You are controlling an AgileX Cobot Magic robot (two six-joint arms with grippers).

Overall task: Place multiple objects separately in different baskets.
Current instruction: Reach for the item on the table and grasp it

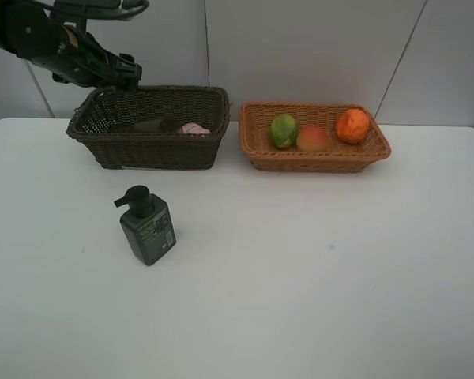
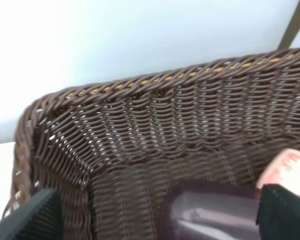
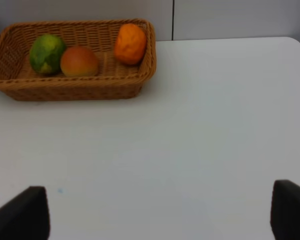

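From above, your left claw [image 1: 130, 75] hangs over the dark basket [image 1: 150, 146]; the pump bottle [image 1: 147, 225] waits on the counter [image 1: 316, 276]. At the left wrist, its jaws gape empty over the cup [image 2: 215, 215]. At the right wrist, jaws wide, fruit basket [image 3: 90, 87] full. Fetch the pump bottle next.

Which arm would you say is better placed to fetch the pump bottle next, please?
Probably the left. The pump bottle stands on the table's left side, in front of the dark basket where the open left gripper hovers. The right arm is absent from the high view.
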